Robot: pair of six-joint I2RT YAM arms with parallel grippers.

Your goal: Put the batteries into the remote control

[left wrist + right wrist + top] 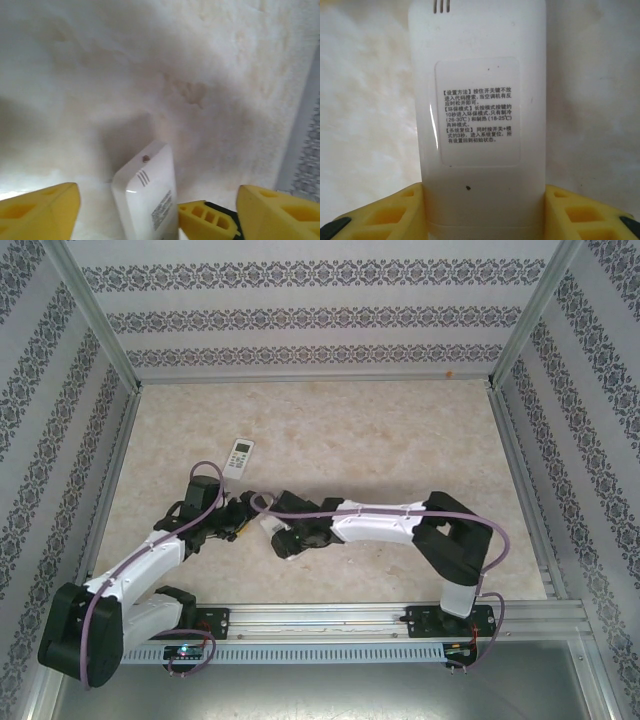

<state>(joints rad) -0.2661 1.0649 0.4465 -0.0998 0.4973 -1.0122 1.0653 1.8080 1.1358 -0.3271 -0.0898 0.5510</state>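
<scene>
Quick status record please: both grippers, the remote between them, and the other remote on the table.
held remote: back face with printed label toward the right wrist camera
right gripper: shut on held remote, fingers against both long edges
left gripper: open, fingers wide on either side of held remote, not touching it
battery cover: cannot tell
second remote: lying face up on the table, beyond both grippers, untouched

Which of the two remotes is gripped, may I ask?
The remote with its labelled back showing, between the right gripper's fingers; the other remote lies free, buttons-up.
</scene>
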